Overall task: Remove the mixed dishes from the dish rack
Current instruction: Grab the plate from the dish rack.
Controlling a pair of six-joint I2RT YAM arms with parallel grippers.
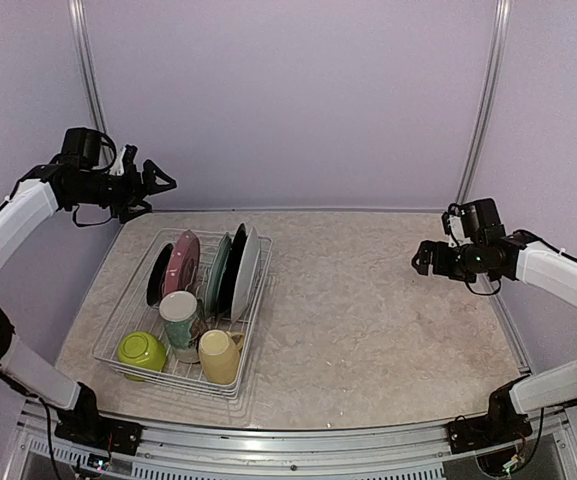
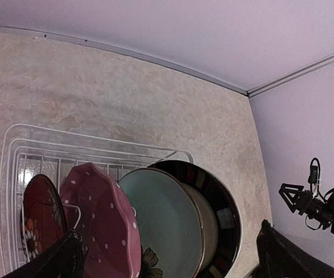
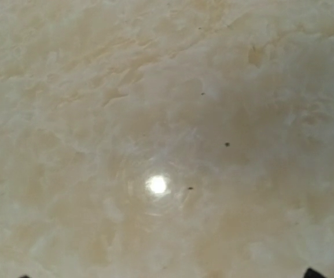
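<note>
Hanging wide open and empty over the far-left corner, the left gripper (image 1: 161, 192) faces the white wire dish rack (image 1: 119, 312), whose pink dotted plate (image 2: 103, 220) shows its dots to the left wrist camera and whose lime-green bowl (image 1: 141, 352) appears only from overhead, while the right gripper (image 1: 419, 262), likewise spread and empty, looks down on mottled beige tabletop (image 3: 167, 104).

The dish rack (image 1: 118, 310) takes up the near-left part of the table (image 1: 388, 310), and its raised wire sides bar a low reach, leaving the top open. In its far half the plates (image 1: 246, 268) stand on edge with only narrow gaps between them, while the white floral mug (image 1: 179, 312), pale yellow mug (image 1: 218, 356) and lime-green bowl (image 1: 142, 350) crowd the near half. From the rack's right side to the table's right edge the surface lies open.
</note>
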